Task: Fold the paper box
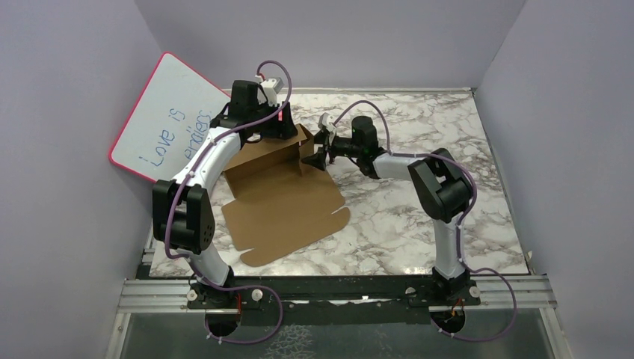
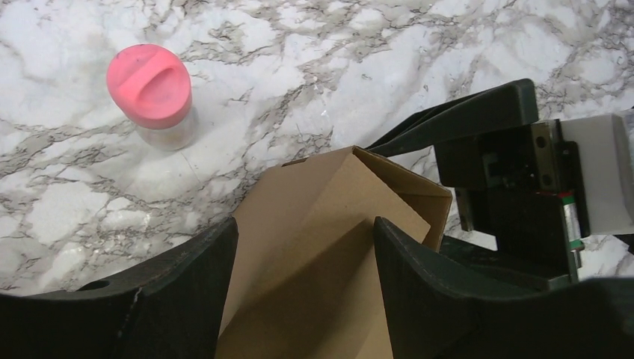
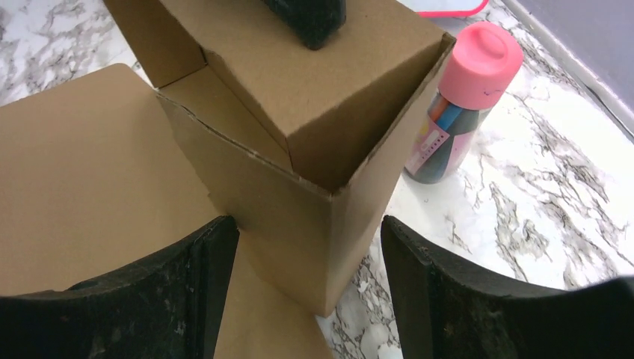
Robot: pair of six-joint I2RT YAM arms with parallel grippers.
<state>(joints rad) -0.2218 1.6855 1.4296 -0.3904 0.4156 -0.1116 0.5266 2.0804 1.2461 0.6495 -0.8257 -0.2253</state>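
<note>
Box (image 1: 284,202): brown cardboard, left of centre on the marble table (image 1: 419,217). The near part lies flat, with rounded tabs toward 6 o'clock. The far end is folded up into a wall, with an upright corner at its 3 o'clock end.

Left gripper (image 1: 286,123): above the raised wall, reaching in from 9 o'clock. Its wrist view shows the jaws spread, with a flap (image 2: 321,247) filling the gap between the fingers (image 2: 187,299). Whether the pads touch it cannot be told. In the right wrist view, one dark fingertip (image 3: 306,19) sits on top of the folded-in flap.

Right gripper (image 1: 315,153): at the wall's 3 o'clock corner, pointing toward 9 o'clock. Jaws spread, with the upright corner standing between them. Contact cannot be told.

Jar (image 3: 463,105): pink lid, clear body with coloured items inside. It stands upright on the marble just beside the corner, at 1 o'clock in the right wrist view.

Whiteboard (image 1: 168,120): pink frame, handwriting on it. It leans on the left wall at 10 o'clock.
</note>
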